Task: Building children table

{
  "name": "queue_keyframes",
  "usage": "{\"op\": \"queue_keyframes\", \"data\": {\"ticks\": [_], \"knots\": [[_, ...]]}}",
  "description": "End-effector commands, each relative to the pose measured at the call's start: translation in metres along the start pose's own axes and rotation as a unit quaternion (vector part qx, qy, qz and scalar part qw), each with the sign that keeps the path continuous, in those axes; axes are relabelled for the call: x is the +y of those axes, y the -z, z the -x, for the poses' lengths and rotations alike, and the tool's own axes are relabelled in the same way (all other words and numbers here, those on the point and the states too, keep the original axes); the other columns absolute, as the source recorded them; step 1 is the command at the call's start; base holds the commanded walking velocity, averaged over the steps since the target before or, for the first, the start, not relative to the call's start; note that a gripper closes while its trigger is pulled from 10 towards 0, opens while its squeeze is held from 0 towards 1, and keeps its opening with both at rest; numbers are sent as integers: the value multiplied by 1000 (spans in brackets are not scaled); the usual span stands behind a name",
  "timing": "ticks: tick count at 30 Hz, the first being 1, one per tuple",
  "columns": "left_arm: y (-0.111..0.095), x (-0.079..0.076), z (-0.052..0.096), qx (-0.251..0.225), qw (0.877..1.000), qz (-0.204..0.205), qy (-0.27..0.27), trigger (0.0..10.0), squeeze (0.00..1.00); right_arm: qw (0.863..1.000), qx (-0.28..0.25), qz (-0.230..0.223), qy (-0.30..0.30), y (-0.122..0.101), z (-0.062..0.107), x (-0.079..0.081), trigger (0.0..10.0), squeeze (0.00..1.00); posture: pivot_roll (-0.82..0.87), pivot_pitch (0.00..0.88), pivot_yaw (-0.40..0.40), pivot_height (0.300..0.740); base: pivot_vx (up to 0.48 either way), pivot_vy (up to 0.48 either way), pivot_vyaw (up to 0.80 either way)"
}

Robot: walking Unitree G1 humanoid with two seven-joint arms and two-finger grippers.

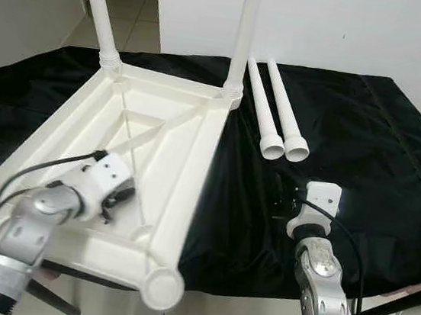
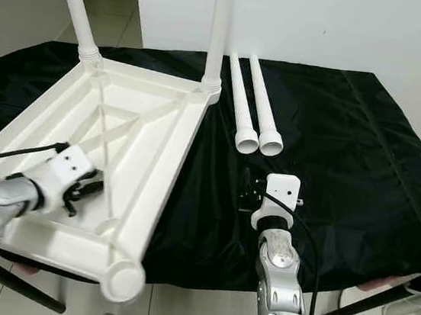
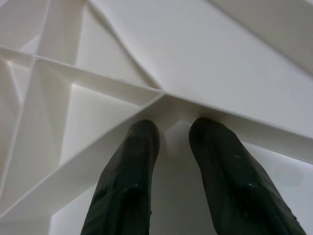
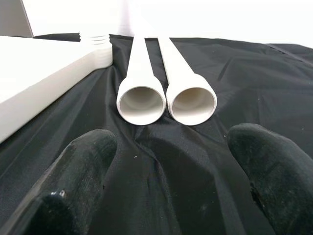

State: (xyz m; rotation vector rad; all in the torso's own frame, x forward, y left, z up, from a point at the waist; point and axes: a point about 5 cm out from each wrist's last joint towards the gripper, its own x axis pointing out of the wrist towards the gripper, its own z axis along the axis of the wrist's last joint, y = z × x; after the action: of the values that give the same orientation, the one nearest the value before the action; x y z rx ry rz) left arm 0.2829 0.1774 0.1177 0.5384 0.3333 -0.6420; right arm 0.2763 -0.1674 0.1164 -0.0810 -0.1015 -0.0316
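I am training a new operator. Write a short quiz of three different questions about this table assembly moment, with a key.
1. True or false: all four legs are already fitted in the upturned table top.
2. Multiple choice: where do the two loose legs lie? A) on the floor; B) side by side on the black cloth, beside the table top; C) inside the table top.
3. Short answer: which claw is at the ribs on the underside of the table top, and which faces the open ends of the loose legs?

Key
1. False: two fitted legs stand upright, two lie loose.
2. B
3. The left claw is at the ribs; the right claw, open, faces the loose legs.
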Motion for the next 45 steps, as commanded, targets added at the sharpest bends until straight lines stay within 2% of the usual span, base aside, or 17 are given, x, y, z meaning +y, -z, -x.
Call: {"op": "queue_keyframes", "data": {"ticks": [1,7,10,12,13,14,15,19,21,24,25,28,29,32,33,40,45], "knots": [[2,-1,-5,13,1000,-3,-9,10000,0,1000,-3,2,-3,-1,-1,4,10000,0,-72,8,59,740,0,0,0],[5,14,4,19,1000,-23,-8,10000,0,1000,-1,1,-1,0,1,3,10000,0,-71,9,61,740,0,0,0],[8,29,16,17,999,-38,2,10000,0,1000,0,2,-1,1,2,3,10000,0,-71,9,61,740,0,0,0],[11,43,27,26,999,-41,8,10000,192,1000,1,3,0,2,2,3,10000,0,-68,10,62,740,0,0,0],[14,47,32,33,999,-38,17,10000,439,1000,2,3,0,2,2,3,10000,0,-65,10,63,740,0,0,0],[14,47,32,33,999,-38,17,10000,439,1000,2,3,0,2,2,3,10000,0,-65,10,63,740,0,0,0],[15,49,36,35,998,-37,30,10000,1000,1000,2,3,0,2,2,2,10000,0,-65,10,63,740,0,0,0],[16,47,48,30,997,-19,71,10000,1000,1000,2,3,-1,2,2,3,10000,0,-65,10,63,740,0,0,0],[16,37,58,20,993,7,114,10000,1000,1000,3,2,-2,3,3,4,10000,0,-60,8,63,740,0,0,0],[19,23,64,23,989,2,149,10000,1000,1000,4,3,-3,4,4,4,10000,0,-55,8,64,740,0,0,0],[19,14,66,16,986,12,167,10000,510,1000,5,3,-2,4,3,4,10000,0,-54,8,63,740,0,0,0],[15,0,69,-4,983,28,182,10000,553,1000,6,2,-2,4,3,4,10000,0,-43,8,56,740,0,0,0],[12,-6,71,-14,982,31,186,10000,435,1000,6,1,-4,5,2,5,10000,0,-37,8,52,740,0,0,0],[9,-11,74,-23,981,30,191,10000,435,1000,6,0,-7,5,2,6,10000,0,-37,8,52,740,0,0,0],[7,-14,77,-27,979,38,198,10000,0,1000,7,-1,-9,5,1,7,10000,0,-34,8,50,740,0,0,0],[0,-33,96,-63,965,108,232,10000,0,1000,6,1,-21,4,-2,10,10000,0,-15,4,37,740,0,0,0],[12,-49,92,-26,965,101,240,10000,0,1000,5,2,-21,5,-2,9,10000,0,-11,7,35,740,0,0,0]]}}
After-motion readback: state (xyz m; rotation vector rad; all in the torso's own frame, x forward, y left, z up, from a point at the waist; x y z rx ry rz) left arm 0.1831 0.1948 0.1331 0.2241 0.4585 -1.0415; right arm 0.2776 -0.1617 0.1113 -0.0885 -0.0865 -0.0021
